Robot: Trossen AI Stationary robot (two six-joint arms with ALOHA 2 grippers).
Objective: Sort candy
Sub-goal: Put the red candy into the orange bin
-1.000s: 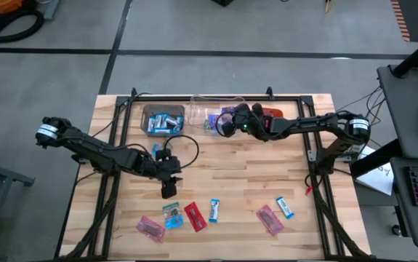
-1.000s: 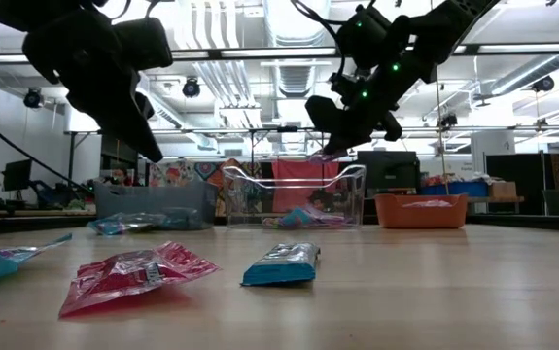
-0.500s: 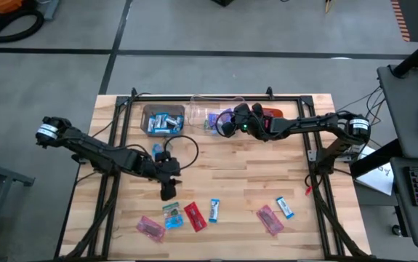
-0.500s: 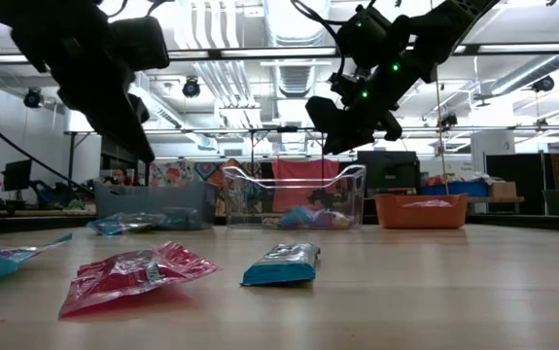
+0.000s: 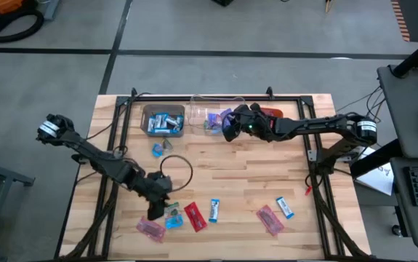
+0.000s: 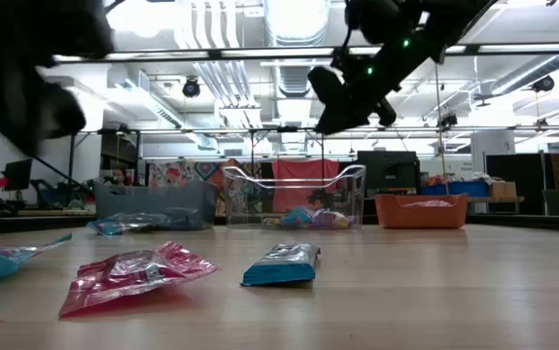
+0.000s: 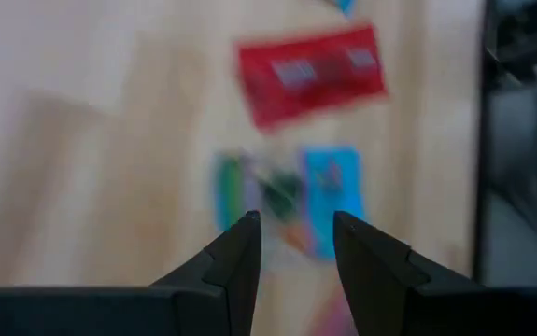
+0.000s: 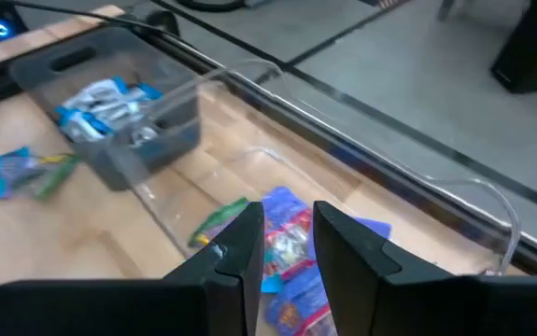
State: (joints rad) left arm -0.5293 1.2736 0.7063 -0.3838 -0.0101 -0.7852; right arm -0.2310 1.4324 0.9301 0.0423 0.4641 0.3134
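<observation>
Table [image 5: 230, 175], wooden, with three bins along its far edge: grey bin [image 5: 163, 120] holding blue-and-white candy, clear bin [image 5: 212, 116] holding purple-multicolour candy [image 8: 287, 245], orange bin [image 6: 421, 210] to the right of these. One blue candy [image 5: 158, 150] lies alone just in front of the grey bin. Near row of loose candy: pink piece [image 5: 150, 228], multicolour piece [image 5: 172, 215], red piece [image 5: 195, 217], blue piece [image 5: 214, 210], then, set apart to the right, a second pink piece [image 5: 270, 220] and a second blue piece [image 5: 285, 207]. Left gripper [image 5: 155, 211]: low over the near row, just beside the multicolour piece, which shows between its fingers [image 7: 235, 257] in the left wrist view; jaws apart, nothing in them. Right gripper [image 5: 227, 125]: raised above the right end of the clear bin, pointing down at the purple candy inside; jaws a narrow gap apart, empty.
</observation>
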